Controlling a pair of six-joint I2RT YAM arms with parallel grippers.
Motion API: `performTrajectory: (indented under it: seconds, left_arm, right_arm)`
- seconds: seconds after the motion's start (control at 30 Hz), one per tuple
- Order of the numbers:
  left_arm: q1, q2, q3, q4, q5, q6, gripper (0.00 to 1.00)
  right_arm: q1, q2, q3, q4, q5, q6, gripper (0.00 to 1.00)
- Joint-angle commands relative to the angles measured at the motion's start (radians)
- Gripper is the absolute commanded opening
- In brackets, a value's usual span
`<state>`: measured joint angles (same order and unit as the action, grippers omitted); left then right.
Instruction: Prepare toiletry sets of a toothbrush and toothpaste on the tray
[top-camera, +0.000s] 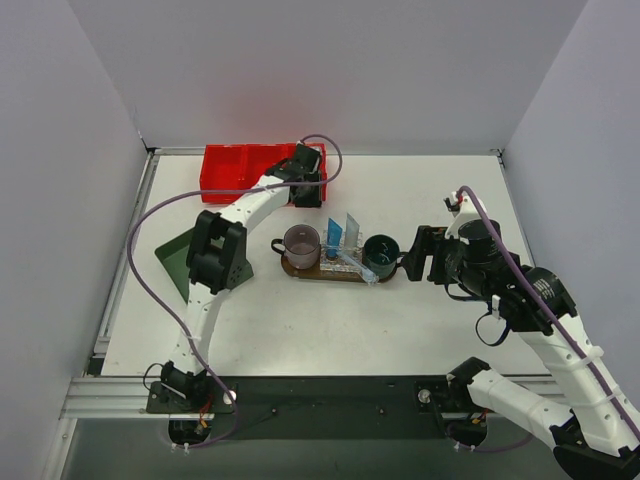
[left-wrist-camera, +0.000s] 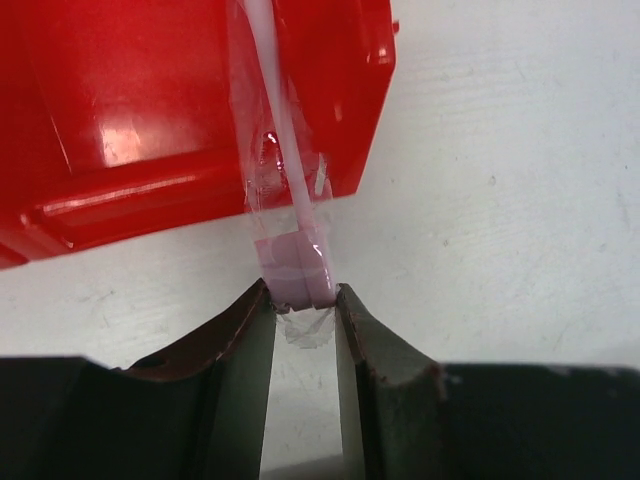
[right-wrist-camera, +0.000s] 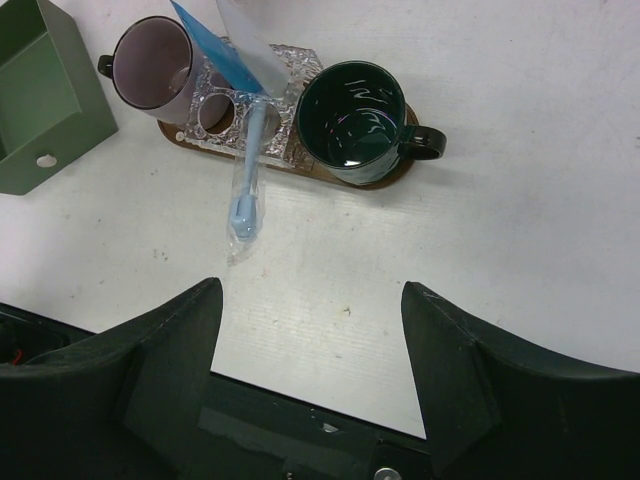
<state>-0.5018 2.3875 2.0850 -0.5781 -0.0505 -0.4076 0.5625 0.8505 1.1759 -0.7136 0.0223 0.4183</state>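
An oval dark brown wooden tray (top-camera: 320, 277) at mid-desk (top-camera: 400, 330) carries two mugs, a lilac mug (right-wrist-camera: 150, 65) and a dark green mug (right-wrist-camera: 350, 120), one blue toothpaste tube (right-wrist-camera: 215, 50), one white toothpaste tube (right-wrist-camera: 250, 40), and one wrapped pale blue toothbrush (right-wrist-camera: 245, 200) overhanging its edge. A second, pink wrapped toothbrush (left-wrist-camera: 290, 265) pokes over the red plastic bin (left-wrist-camera: 130, 120) rim, its end clenched in the left claw (left-wrist-camera: 300, 300). The right claw (right-wrist-camera: 310, 292) hangs released, with bare desk between it and the tray.

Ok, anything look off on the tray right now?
Yes: the wrapped blue toothbrush lies askew, one end on the tray between the purple mug and green mug, its head end sticking out past the rim onto the table. Nothing looks spilled or broken.
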Motion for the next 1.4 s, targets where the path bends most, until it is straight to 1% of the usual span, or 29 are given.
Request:
performTrajectory:
  seconds: [0.0,0.13,0.17,0.27,0.37,0.43,0.47,0.63,0.67,0.77,0.87,0.9,0.93,1.03,1.17,1.23,1.27,1.37]
  left_arm:
    - [0.006,-0.190,-0.092,0.064,0.037,-0.011,0.07]
    - [0.008,-0.301,-0.205,0.112,0.051,-0.010,0.01]
    - [0.011,-0.323,-0.226,0.122,0.092,-0.010,0.00]
    - [0.012,-0.404,-0.305,0.145,0.127,-0.004,0.00]
    - [0.016,-0.526,-0.397,0.167,0.149,0.007,0.00]
    - [0.022,-0.579,-0.443,0.165,0.161,0.012,0.00]
    - [0.025,-0.634,-0.486,0.162,0.176,0.013,0.00]
    - [0.068,-0.815,-0.632,0.155,0.210,0.006,0.00]
    - [0.077,-0.876,-0.655,0.152,0.247,0.003,0.00]
    - [0.111,-0.982,-0.720,0.114,0.314,-0.007,0.00]
    - [0.143,-1.077,-0.756,0.051,0.368,-0.002,0.00]
    - [0.149,-1.099,-0.767,0.037,0.383,0.000,0.00]
    - [0.158,-1.122,-0.784,0.023,0.400,0.000,0.00]
    - [0.181,-1.203,-0.825,-0.034,0.443,-0.004,0.00]
    - [0.189,-1.316,-0.881,-0.095,0.486,-0.011,0.00]
    - [0.190,-1.346,-0.899,-0.112,0.518,-0.019,0.00]
    - [0.192,-1.366,-0.911,-0.133,0.559,-0.020,0.00]
    - [0.192,-1.396,-0.927,-0.186,0.641,-0.020,0.00]
  right_arm:
    - [-0.007,-0.004,-0.007,0.016,0.036,-0.013,0.67]
    - [-0.006,-0.001,-0.007,0.017,0.044,-0.019,0.67]
    - [-0.006,-0.001,-0.007,0.020,0.041,-0.019,0.67]
    - [-0.006,-0.001,-0.009,0.029,0.036,-0.019,0.67]
    - [-0.006,0.004,-0.012,0.037,0.036,-0.023,0.67]
    - [-0.004,0.007,-0.010,0.042,0.036,-0.030,0.67]
    - [-0.004,0.010,-0.010,0.048,0.034,-0.033,0.67]
    - [0.000,0.036,0.017,0.077,0.036,-0.065,0.67]
    - [0.004,0.051,0.034,0.083,0.034,-0.072,0.67]
    - [0.023,0.087,0.069,0.123,0.005,-0.099,0.67]
    - [0.089,0.134,0.105,0.166,-0.013,-0.136,0.67]
    - [0.117,0.151,0.138,0.172,-0.009,-0.177,0.67]
    - [0.175,0.168,0.157,0.178,0.005,-0.200,0.67]
    - [0.264,0.238,0.235,0.180,0.002,-0.279,0.66]
    - [0.327,0.323,0.306,0.183,-0.015,-0.345,0.65]
    - [0.342,0.346,0.335,0.187,-0.015,-0.393,0.65]
    - [0.362,0.364,0.343,0.189,-0.040,-0.412,0.65]
    - [0.379,0.384,0.349,0.209,-0.045,-0.498,0.65]
